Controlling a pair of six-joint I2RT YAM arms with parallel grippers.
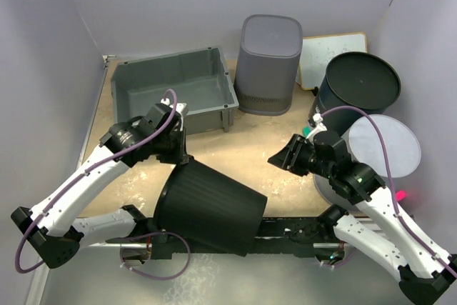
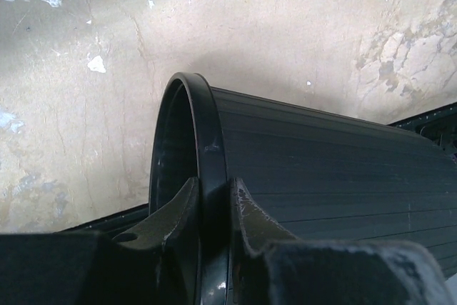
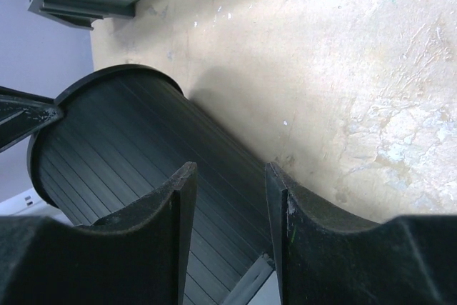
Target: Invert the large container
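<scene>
The large container (image 1: pixel 211 208) is a black ribbed bucket lying on its side near the front of the table, with its open mouth toward the back left. My left gripper (image 1: pixel 178 155) is shut on its rim. In the left wrist view the rim (image 2: pixel 207 126) runs between the two fingers of the left gripper (image 2: pixel 213 185), one inside the mouth and one on the outer wall. My right gripper (image 1: pixel 280 156) hangs open to the right of the bucket, touching nothing. In the right wrist view the bucket's wall (image 3: pixel 136 141) lies below and beyond the right gripper (image 3: pixel 230 173).
A grey rectangular bin (image 1: pixel 175 91) stands at the back left and a tall grey ribbed canister (image 1: pixel 269 66) at the back centre. A dark round tub (image 1: pixel 357 91), a white board (image 1: pixel 332 51) and a pale round lid (image 1: pixel 382 148) crowd the right side. Walls close in on both sides.
</scene>
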